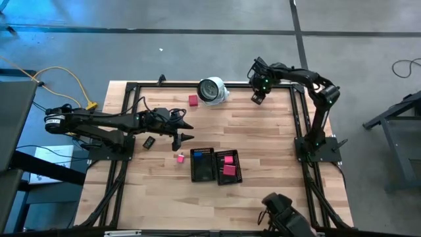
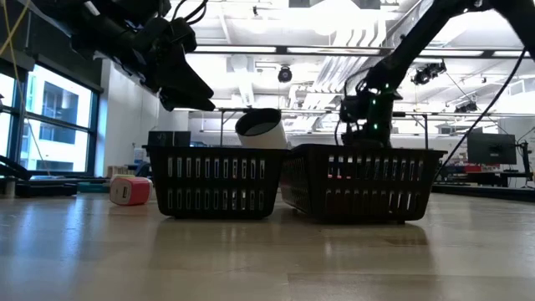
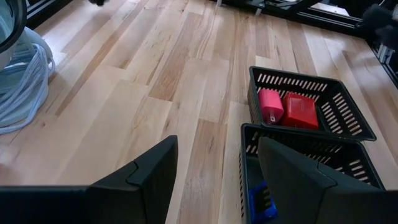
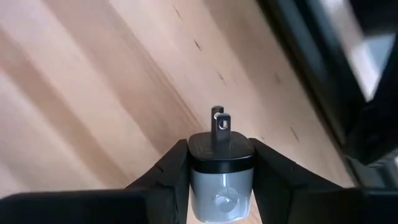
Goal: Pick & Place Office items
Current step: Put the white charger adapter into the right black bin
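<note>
**Right tool grips a plug adapter at the far edge; left tool hangs open by the trays**

High view: two black mesh trays (image 1: pixel 216 165) sit side by side on the tabletop (image 1: pixel 263 131). The right-hand tray holds two pink pieces (image 1: pixel 228 164). One pink piece (image 1: pixel 179 157) lies on the wood just left of the trays, one red piece (image 1: pixel 193 101) lies beside the round white-and-grey object (image 1: pixel 212 90), and one small dark piece (image 1: pixel 148 141) lies near the left arm. The left tool (image 1: pixel 185 131) hangs above the wood left of the trays. The right tool (image 1: pixel 257 97) is at the far edge, right of the round object.

Low view: both trays stand touching, one pink piece (image 2: pixel 129 191) to their left.

Left wrist view: the left tool (image 3: pixel 216 180) stands partly open, holding nothing. One tray holds one pink (image 3: pixel 270 106) and one red piece (image 3: pixel 301 111); the nearer tray shows one blue piece (image 3: pixel 261 202).

Right wrist view: the right tool (image 4: pixel 221 165) is clamped on one grey-and-black plug adapter (image 4: pixel 221 174), two prongs pointing away, above the wood.
</note>
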Controlling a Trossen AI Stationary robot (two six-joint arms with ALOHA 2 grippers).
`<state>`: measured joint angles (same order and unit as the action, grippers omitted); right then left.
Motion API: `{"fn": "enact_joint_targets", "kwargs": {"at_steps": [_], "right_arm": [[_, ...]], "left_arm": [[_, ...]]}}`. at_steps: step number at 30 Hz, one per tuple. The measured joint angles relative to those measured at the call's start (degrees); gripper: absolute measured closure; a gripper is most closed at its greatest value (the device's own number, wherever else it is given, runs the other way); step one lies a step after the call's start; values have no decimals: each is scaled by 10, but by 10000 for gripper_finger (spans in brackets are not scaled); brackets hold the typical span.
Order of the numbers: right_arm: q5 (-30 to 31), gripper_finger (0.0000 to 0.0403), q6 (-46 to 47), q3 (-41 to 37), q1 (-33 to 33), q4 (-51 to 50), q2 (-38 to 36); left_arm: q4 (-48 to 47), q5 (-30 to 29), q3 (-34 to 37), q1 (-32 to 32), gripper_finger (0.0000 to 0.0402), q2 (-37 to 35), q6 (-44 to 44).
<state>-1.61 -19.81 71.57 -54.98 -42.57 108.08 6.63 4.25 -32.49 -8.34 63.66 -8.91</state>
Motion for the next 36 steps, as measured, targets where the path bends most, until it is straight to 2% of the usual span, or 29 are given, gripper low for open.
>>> {"fn": "enact_joint_targets", "kwargs": {"at_steps": [5,10,13,19,25,32,36], "right_arm": [[-25,285,6,0,14,1,-60],[-94,285,29,0,41,10,-140],[-133,285,43,0,71,32,-196],[-167,285,87,0,159,102,-303],[-150,285,111,0,278,156,-353],[-101,285,119,-21,402,218,-329],[-82,285,125,-63,441,271,-312]], "left_arm": [[0,0,0,0,184,0,0],[0,0,0,0,184,0,-2],[0,0,0,0,184,0,0],[2,0,0,0,184,0,1],[37,6,0,1,184,0,0],[81,14,0,25,184,22,-2],[107,14,0,38,184,61,-1]]}}
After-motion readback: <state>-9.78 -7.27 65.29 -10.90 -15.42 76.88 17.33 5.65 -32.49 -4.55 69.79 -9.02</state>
